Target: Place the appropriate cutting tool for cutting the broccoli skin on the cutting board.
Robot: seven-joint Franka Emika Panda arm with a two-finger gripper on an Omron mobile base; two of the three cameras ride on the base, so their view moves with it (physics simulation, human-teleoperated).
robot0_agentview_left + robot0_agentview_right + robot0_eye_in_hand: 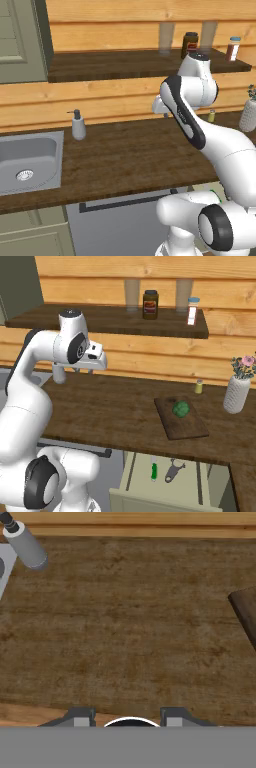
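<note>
Currently the tool [128,718] hangs above the bare brown worktop [115,411], its two dark tips standing apart at the bottom of the hand view with nothing between them; the jaws are partly open and hold nothing. In the right base view the tool [82,372] hangs from the white hand over the left part of the worktop, well apart from the board [187,428].

The board lies flat on the right part of the worktop, near its front edge. The broccoli [181,409] rests on the board, toward its far half. One dark corner of the board [246,609] enters the hand view at the right edge.

The peeler [154,469], with green handle and pale blade, lies in the open drawer [131,471] below the worktop, in front of the board. A grey scissor-like implement [173,470] lies just beside it, to its right.

A small yellow-green bottle [199,386] stands behind the board near the wall. A white vase [236,394] with flowers stands to the right of the board. A grey soap dispenser [78,125] stands beside the sink [50,165] at the left of the worktop. A dark jar [150,304] and a shaker [192,310] stand on the shelf [100,318] above.
</note>
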